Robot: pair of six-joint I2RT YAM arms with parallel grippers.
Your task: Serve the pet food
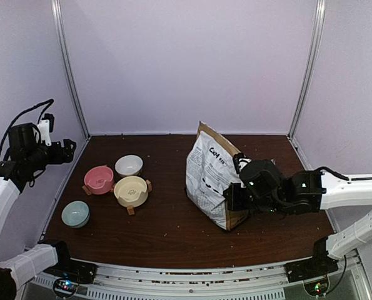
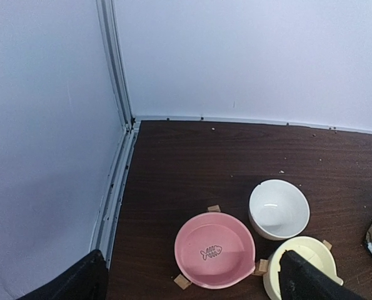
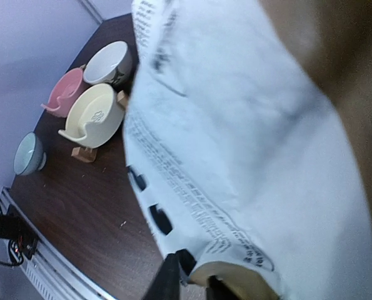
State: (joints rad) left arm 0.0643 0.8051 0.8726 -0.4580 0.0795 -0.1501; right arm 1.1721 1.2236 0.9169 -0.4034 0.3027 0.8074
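Table [image 1: 173,234], left half: pink bowl [image 1: 99,179], white bowl [image 1: 129,165] and yellow bowl [image 1: 131,190] packed close, with no passage between them. Green bowl [image 1: 75,214] sits apart, nearer the front edge, with a narrow gap to the cluster.

Bag [image 1: 212,178] stands upright right of centre. It is tall and blocks any low sweep across. There is an open lane of bare wood between yellow bowl and bag, and a wide bare strip along the front.

Right gripper [image 1: 231,195] is at the bag's near right edge, and its arm fills the space right of the bag.

Left gripper [image 1: 69,149] is raised by the left wall [image 1: 23,75], jaws wide, well apart from the bowls.
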